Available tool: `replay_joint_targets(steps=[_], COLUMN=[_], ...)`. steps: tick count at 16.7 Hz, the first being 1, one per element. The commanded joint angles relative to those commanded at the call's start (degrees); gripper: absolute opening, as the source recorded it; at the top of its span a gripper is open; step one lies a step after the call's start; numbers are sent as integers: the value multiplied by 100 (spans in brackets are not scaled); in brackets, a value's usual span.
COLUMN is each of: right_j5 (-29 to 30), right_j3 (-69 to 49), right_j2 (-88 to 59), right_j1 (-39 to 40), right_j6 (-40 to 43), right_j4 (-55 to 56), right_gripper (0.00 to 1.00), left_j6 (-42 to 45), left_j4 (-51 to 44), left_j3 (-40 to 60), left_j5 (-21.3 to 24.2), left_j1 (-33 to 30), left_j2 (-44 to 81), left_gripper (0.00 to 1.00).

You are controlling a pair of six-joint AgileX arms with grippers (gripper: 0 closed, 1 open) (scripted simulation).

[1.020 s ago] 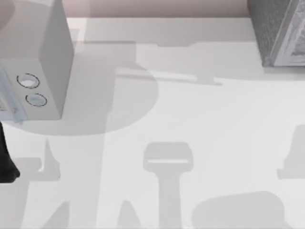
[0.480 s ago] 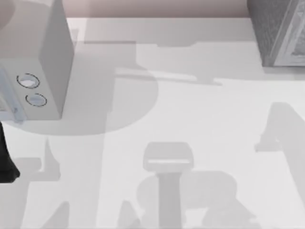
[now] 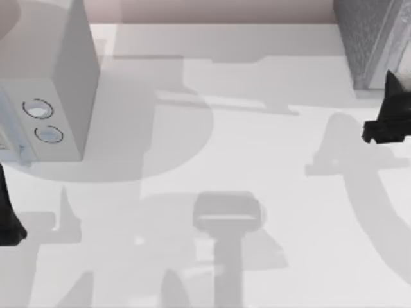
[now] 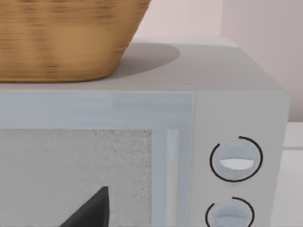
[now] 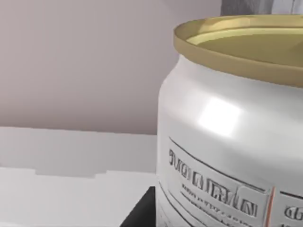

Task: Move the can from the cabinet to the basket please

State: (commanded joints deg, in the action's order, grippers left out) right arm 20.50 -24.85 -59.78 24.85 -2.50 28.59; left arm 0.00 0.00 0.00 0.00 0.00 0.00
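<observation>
The can [image 5: 227, 142], white with red label marks and a gold top, looms close in the right wrist view. A dark fingertip [image 5: 142, 213] shows beside its base, and my right gripper appears shut on it. From above, my right gripper [image 3: 377, 131] is at the table's right edge, just below the grey cabinet [image 3: 369, 38]; the can itself is hidden there. The wicker basket [image 4: 61, 38] stands on top of the microwave [image 4: 227, 109]. My left arm [image 3: 6, 218] is parked at the left edge, facing the microwave's front.
The microwave [image 3: 64, 77] fills the table's back left corner, with its two dials toward the front. Arm shadows lie across the white table top [image 3: 257, 128] between the microwave and the cabinet.
My right gripper has come into the top view at the right edge below the cabinet. Its shadows have swept across the table. The left arm has not moved.
</observation>
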Motion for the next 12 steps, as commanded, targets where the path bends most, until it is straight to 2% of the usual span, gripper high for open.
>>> replay_joint_targets(steps=[12], right_j5=[1491], right_j3=[-1468], right_j2=[-3165], right_j1=[1335], right_j6=[25], right_j4=[1568], right_gripper=[0], left_j6=[0], left_j4=[0], left_j3=[0], left_j5=[0], left_j1=[0], left_j2=[0], left_gripper=[100])
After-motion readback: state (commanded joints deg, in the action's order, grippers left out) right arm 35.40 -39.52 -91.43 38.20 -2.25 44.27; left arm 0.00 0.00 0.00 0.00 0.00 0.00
